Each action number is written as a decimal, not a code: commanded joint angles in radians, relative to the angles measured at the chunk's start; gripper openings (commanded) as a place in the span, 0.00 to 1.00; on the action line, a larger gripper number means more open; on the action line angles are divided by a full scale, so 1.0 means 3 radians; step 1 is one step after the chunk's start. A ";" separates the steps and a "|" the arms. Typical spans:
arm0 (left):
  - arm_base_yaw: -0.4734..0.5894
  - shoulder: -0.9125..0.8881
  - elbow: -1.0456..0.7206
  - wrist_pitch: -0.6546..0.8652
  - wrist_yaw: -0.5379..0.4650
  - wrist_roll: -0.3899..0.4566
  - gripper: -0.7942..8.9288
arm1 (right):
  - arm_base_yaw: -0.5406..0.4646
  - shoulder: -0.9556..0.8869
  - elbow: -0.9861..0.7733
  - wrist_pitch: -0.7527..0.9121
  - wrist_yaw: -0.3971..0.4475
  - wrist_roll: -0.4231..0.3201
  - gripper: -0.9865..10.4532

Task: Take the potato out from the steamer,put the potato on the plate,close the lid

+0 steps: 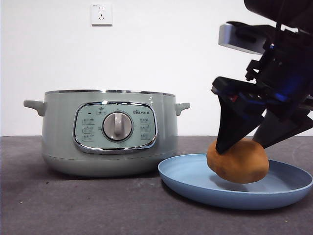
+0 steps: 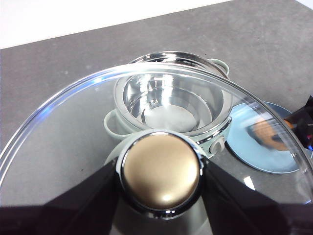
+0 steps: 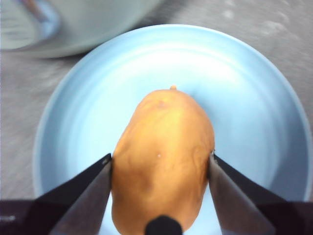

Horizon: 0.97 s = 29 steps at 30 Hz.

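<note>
The orange-brown potato point(image 1: 238, 161) point(image 3: 164, 156) is just above the light blue plate point(image 1: 195, 181) point(image 3: 254, 98), to the right of the steamer. My right gripper point(image 1: 244, 146) point(image 3: 160, 157) comes down from the upper right, shut on the potato with a jaw against each side. The sage-green steamer point(image 1: 107, 132) point(image 2: 171, 103) stands uncovered, and its steel bowl shows nothing inside. My left gripper point(image 2: 161, 170) is shut on the round knob point(image 2: 161, 161) of the glass lid point(image 2: 73, 127) and holds it in the air above and beside the pot. The front view does not show the lid.
The dark grey table point(image 1: 73, 205) carries the pot at left and the plate at right, almost touching. A white wall with a socket point(image 1: 101, 13) stands behind. Through the lid glass, the left wrist view shows the plate point(image 2: 274, 159) and the right arm point(image 2: 304, 122).
</note>
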 commanded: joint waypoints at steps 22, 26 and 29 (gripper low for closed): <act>-0.0003 0.0476 0.0011 0.0626 0.0348 0.0095 0.07 | -0.0070 0.0037 -0.0118 0.0145 0.0018 0.0198 0.64; -0.0003 0.0718 0.0011 0.0829 0.0352 0.0231 0.07 | -0.0071 -0.0052 -0.0099 0.0145 0.0017 0.0203 0.64; -0.0003 0.0942 0.0011 0.0998 0.0436 0.0259 0.07 | -0.0071 -0.0224 -0.0097 0.0107 0.0017 0.0247 0.64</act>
